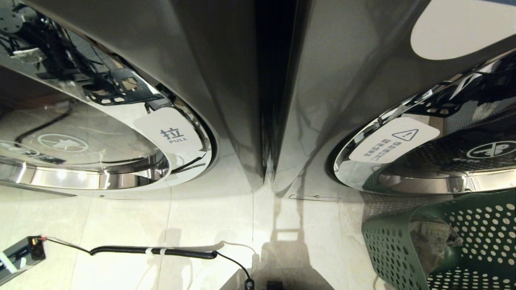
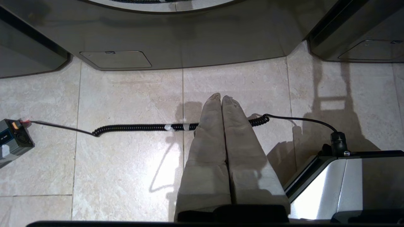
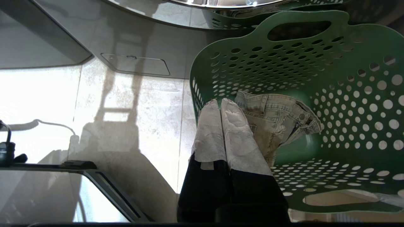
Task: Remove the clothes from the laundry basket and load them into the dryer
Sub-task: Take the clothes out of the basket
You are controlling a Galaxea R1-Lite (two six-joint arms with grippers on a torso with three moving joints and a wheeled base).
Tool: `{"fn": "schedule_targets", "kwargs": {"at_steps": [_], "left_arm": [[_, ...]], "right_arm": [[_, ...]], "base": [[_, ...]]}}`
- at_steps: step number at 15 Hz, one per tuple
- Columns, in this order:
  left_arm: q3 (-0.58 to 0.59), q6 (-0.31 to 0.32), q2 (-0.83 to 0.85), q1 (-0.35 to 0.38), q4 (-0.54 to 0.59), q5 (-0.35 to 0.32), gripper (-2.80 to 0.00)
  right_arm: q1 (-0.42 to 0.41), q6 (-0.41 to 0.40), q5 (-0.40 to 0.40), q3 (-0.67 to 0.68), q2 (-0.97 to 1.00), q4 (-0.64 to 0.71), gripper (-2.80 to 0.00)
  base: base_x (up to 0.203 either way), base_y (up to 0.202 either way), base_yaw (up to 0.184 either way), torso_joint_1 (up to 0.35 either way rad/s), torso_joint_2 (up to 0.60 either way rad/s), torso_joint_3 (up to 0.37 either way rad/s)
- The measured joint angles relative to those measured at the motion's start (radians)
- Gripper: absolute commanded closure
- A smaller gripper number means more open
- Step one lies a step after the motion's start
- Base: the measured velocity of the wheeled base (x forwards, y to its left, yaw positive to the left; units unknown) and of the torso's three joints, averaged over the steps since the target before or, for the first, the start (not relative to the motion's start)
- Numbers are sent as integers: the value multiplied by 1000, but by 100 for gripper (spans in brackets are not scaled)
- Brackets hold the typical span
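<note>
Evidently at the very start of the job, the robot faces two front-loading machines standing side by side on a pale tiled floor point(image 1: 133, 225), nothing yet lifted. The left-hand machine point(image 1: 121, 60) shows a round door with a "PULL" tab point(image 1: 174, 135); the right-hand machine point(image 1: 363, 60) carries a warning sticker point(image 1: 393, 140) on its door. Both doors look shut, and which of the two is the dryer cannot be told from these views.

Just in front of the right-hand machine sits the green perforated laundry basket point(image 1: 387, 245), and in it lies a crumpled pair of light denim jeans point(image 3: 277, 116), the only garment visible. The right end effector point(image 3: 220, 102) hangs above the near rim of the basket, its cloth-covered fingers pressed together and holding nothing. The left end effector point(image 2: 221, 97) hangs over bare tile, likewise closed and empty, above a coiled black cable point(image 2: 139, 127) that runs across the floor to a small grey power box point(image 2: 12, 138).

By the look of it, the step in hand is the approach. The next move likely calls for the right end effector to open, drop into the basket and take hold of the jeans; a machine door would also have to be pulled open before anything goes in. The cable on the floor could snag a wheel if the base drives left.
</note>
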Motion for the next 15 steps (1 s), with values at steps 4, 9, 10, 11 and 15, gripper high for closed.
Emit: {"fn": "schedule_targets", "kwargs": {"at_steps": [4, 9, 10, 11, 15], "left_arm": [[0, 0, 0, 0, 0, 2, 0], [0, -3, 0, 0, 0, 3, 0], [0, -12, 0, 0, 0, 5, 0], [0, -21, 0, 0, 0, 7, 0], [0, -30, 0, 0, -1, 8, 0]], "right_arm": [[-1, -6, -11, -19, 0, 9, 0], [-2, 59, -242, -274, 153, 214, 0], [-6, 110, -291, -310, 221, 254, 0], [-16, 166, -325, -331, 295, 280, 0], [-82, 421, -380, -314, 569, 315, 0]], "base": [[0, 0, 0, 0, 0, 0], [0, 0, 0, 0, 0, 0], [0, 0, 0, 0, 0, 0], [0, 0, 0, 0, 0, 0], [0, 0, 0, 0, 0, 0]]}}
